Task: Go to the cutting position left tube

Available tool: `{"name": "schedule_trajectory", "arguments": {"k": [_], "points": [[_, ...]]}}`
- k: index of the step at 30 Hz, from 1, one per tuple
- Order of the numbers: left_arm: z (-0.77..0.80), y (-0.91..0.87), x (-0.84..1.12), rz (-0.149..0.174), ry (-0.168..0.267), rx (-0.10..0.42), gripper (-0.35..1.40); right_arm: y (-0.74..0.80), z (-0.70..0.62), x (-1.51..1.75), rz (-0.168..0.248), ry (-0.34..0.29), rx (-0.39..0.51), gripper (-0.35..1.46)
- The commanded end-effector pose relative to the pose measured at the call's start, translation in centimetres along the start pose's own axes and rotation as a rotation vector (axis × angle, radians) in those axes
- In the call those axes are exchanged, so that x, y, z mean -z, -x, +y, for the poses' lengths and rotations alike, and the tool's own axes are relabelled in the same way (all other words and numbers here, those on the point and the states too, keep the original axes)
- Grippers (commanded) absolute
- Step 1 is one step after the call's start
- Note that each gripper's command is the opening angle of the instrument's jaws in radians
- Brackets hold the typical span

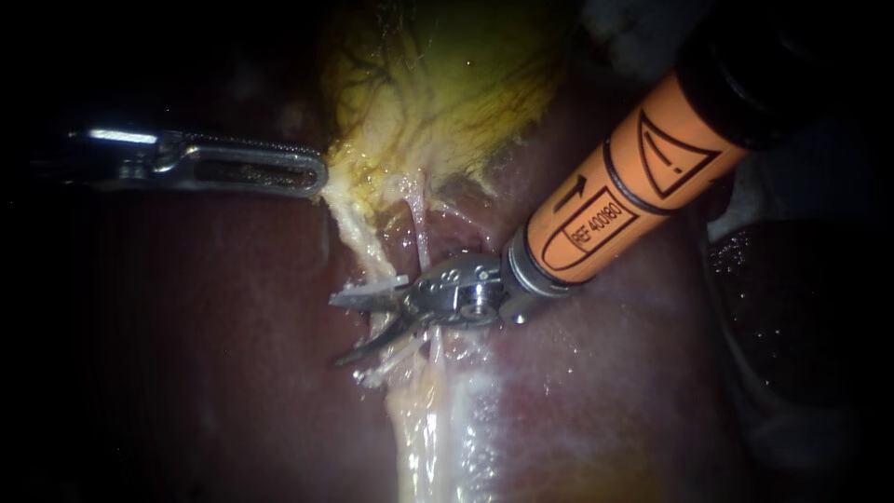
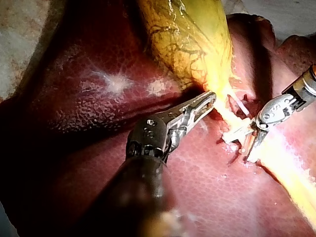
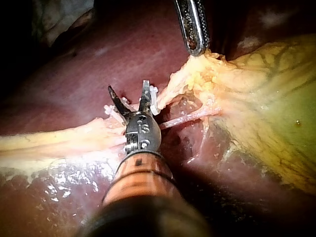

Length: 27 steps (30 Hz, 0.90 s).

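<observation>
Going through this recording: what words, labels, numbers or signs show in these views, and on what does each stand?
Right instrument: printed marks and symbols on its orange shaft, seen in the endoscope view; not read off here.
Left instrument: no writing shows.
Liver and gallbladder: no text or sign.

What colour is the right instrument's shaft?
The right instrument's shaft is orange with black markings; best in endoscope view.
</observation>
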Motion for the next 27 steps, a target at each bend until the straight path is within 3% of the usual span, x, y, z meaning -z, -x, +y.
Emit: {"name": "schedule_trajectory", "arguments": {"k": [1, 8, 16, 21, 27], "points": [[0.00, 0.00, 0.00, 0.000, 0.000, 0.000, -0.35, -0.02, -0.01, 0.01, 0.000, -0.001, 0.000, 0.92], [0.01, 0.00, 0.01, 0.000, -0.001, 0.000, -0.35, -0.17, -0.13, 0.14, 0.006, -0.033, -0.007, 1.01], [0.03, 0.05, 0.08, 0.003, -0.008, 0.002, -0.35, -0.35, -0.27, 0.57, 0.014, -0.077, -0.017, 1.04], [0.04, 0.05, 0.10, 0.004, -0.011, 0.002, -0.35, -0.34, -0.27, 0.79, 0.008, -0.134, -0.034, 1.04], [0.04, 0.05, 0.11, 0.005, -0.012, 0.002, -0.35, -0.21, -0.21, 0.93, 0.000, -0.165, -0.067, 1.02]]}}
